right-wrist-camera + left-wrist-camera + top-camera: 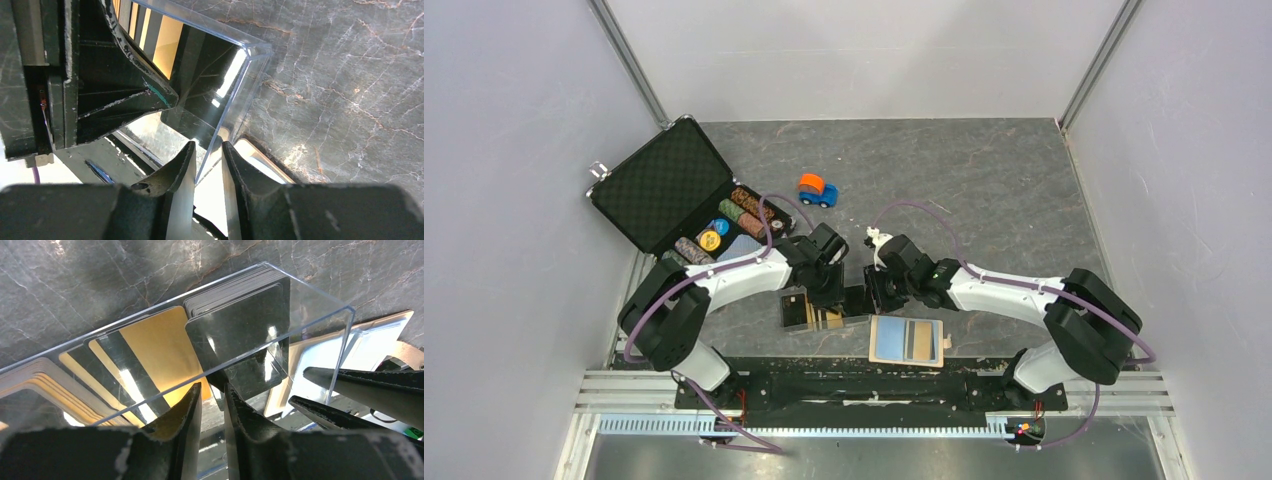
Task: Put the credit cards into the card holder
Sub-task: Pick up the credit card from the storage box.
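A clear plastic box [812, 312] near the front edge holds gold cards [160, 345] and a stack of black cards. My left gripper [829, 288] reaches into the box; its fingers [192, 405] are partly open at the corner of one tilted black card [240, 335]. My right gripper [876, 292] is partly open around the box's right end wall [235, 85], with the wall between its fingers [182, 170]. The beige card holder [907, 340] lies open to the right of the box with a light blue card [889, 338] in it. The holder also shows in the left wrist view [370, 335].
An open black chip briefcase [669, 185] with rows of poker chips [734, 215] stands at the back left. An orange and blue toy car [817, 189] sits behind the grippers. The holder lies close to the table's front edge.
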`<control>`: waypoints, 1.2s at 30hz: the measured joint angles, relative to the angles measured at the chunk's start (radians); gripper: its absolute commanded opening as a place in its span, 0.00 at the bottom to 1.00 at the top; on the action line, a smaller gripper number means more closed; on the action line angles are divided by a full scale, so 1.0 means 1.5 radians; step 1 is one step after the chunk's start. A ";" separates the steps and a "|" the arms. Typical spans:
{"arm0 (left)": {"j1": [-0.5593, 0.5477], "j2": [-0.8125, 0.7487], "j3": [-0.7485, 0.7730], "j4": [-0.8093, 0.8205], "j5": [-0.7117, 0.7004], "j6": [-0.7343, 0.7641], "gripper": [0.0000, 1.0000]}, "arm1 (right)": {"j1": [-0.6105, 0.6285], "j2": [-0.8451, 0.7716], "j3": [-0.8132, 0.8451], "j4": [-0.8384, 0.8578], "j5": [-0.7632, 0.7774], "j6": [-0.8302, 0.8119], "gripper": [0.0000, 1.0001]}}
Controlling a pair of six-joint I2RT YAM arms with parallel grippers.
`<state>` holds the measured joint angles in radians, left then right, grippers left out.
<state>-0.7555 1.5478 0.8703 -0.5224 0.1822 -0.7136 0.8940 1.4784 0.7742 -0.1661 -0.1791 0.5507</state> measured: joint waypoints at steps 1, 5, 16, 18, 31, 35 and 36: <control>-0.002 0.000 0.000 -0.003 0.000 0.000 0.23 | 0.000 0.000 0.000 0.001 -0.001 0.000 0.27; -0.005 -0.001 0.000 -0.001 0.000 0.000 0.11 | 0.000 0.000 -0.001 0.001 -0.001 0.003 0.25; -0.007 -0.001 0.004 0.001 0.002 0.000 0.02 | 0.000 -0.008 -0.009 0.005 0.002 0.022 0.18; -0.011 -0.002 0.005 -0.001 0.000 0.001 0.02 | 0.000 -0.016 -0.016 0.005 0.004 0.027 0.18; -0.028 -0.014 0.012 -0.017 -0.017 0.003 0.41 | 0.001 -0.054 -0.045 -0.003 0.005 0.038 0.21; -0.037 -0.020 0.013 -0.014 -0.013 -0.003 0.50 | 0.001 -0.054 -0.045 0.001 0.000 0.038 0.22; -0.039 -0.020 0.013 -0.013 -0.012 -0.003 0.50 | 0.001 -0.054 -0.045 0.003 -0.002 0.039 0.22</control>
<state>-0.8135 1.5181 0.8894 -0.5426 0.1646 -0.7181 0.8951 1.3975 0.7063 -0.1623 -0.1825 0.6090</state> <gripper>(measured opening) 0.487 0.214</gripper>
